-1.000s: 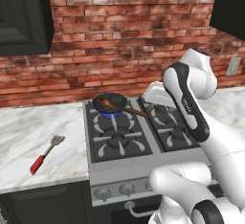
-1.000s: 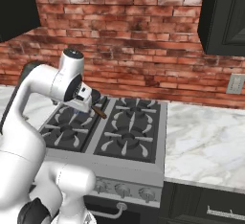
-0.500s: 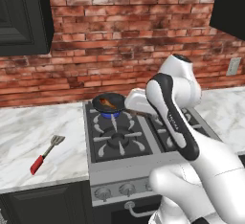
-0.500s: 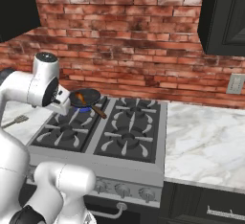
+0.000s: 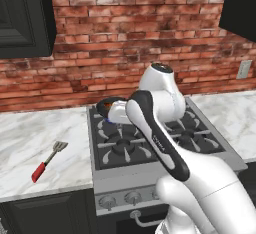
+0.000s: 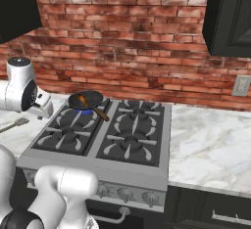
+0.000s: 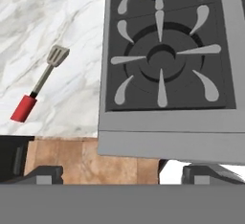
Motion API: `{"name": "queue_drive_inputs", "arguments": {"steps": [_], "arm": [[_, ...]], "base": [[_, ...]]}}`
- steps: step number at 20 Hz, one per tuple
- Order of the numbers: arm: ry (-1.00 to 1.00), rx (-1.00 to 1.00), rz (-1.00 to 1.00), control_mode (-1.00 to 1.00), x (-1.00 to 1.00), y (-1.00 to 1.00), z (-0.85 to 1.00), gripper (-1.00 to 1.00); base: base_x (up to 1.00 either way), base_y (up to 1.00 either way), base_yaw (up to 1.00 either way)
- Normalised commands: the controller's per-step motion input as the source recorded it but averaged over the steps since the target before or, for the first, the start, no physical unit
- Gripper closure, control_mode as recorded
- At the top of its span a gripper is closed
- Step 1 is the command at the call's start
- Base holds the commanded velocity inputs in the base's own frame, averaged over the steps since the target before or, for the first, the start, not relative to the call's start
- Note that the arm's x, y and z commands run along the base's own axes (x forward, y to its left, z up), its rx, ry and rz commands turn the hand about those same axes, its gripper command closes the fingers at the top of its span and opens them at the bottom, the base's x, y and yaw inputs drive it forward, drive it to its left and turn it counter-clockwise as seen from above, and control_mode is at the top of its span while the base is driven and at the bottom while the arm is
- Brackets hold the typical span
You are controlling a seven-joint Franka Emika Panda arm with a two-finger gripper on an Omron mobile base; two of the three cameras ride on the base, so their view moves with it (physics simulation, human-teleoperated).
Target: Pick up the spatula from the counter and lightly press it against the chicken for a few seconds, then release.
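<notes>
My jaws are wide open and hold nothing. The spatula [image 7: 40, 84] lies on the counter [image 7: 76, 22] to their left, slanted, red handle nearest.

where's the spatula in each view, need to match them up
Left base view: the spatula lies lower left on the counter, left of the stove.
Right base view: far left edge, grey head showing, left of the stove.
Hand view: left half, beside the stove.
Shared landmark: the stove's left edge.
</notes>
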Motion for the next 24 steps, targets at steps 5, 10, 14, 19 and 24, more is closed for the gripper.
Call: {"name": "queue_drive_inputs", "arguments": {"steps": [5,10,14,19,24], "arm": [[0.00,-0.02,0.00,-1.00,-0.08,0.59,0.00,-1.00],[0.00,0.00,0.00,-1.00,-0.05,0.57,0.00,-1.00],[0.00,0.00,0.00,-1.00,-0.02,0.53,-0.09,-1.00],[0.00,0.00,0.00,-1.00,-0.03,0.40,-0.29,-1.00],[0.00,0.00,0.00,-1.00,-0.12,0.35,-0.28,-1.00]], "base": [[0.00,0.00,0.00],[0.00,0.00,0.00],[0.00,0.00,0.00],[0.00,0.00,0.00],[0.00,0.00,0.00]]}}
